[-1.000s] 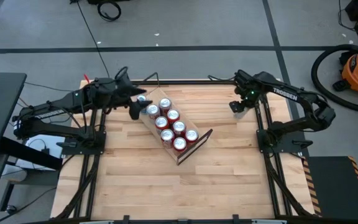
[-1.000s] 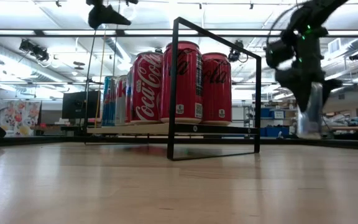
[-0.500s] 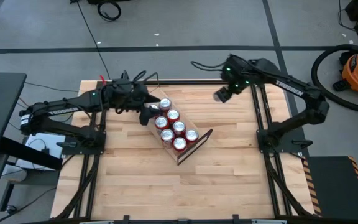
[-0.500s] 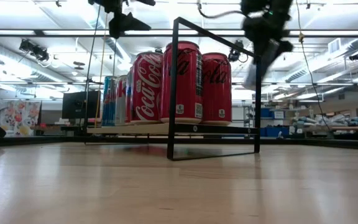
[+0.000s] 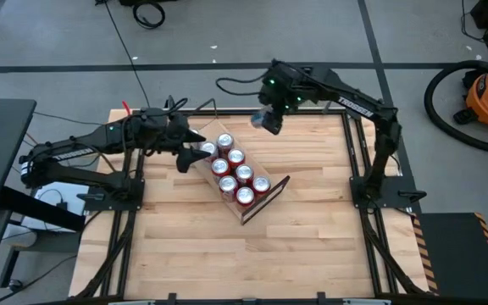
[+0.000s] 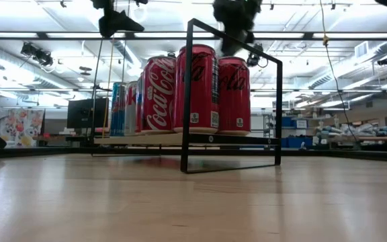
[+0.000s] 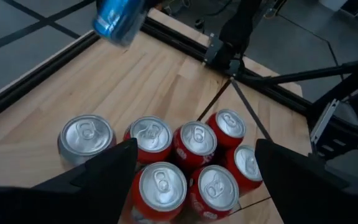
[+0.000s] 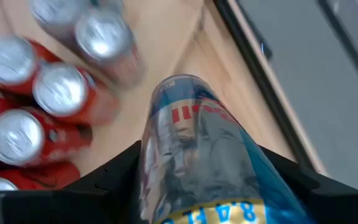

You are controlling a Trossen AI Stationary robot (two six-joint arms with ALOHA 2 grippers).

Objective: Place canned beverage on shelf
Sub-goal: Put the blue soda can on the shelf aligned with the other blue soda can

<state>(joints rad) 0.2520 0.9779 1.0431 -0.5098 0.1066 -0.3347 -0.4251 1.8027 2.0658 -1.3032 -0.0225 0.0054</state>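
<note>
Jaws of right gripper (image 5: pixel 267 119) clamp blue can (image 8: pixel 197 155) beyond shelf (image 5: pixel 265 199); left gripper (image 5: pixel 191 151) spread.

The wooden table (image 5: pixel 227 246) carries the shelf (image 5: pixel 265 199) (set diagonally), which is loaded with upright cans (image 5: pixel 235 173).

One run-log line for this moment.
right gripper: holds slim blue-and-silver can above table | left gripper: open over wooden shelf | placement pending

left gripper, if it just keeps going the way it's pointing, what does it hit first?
Probably the cans on the shelf. The left gripper hangs open just above their tops, aimed down at the cluster of red cans. How far above them is unclear, so treat that as likely, not certain.
</note>
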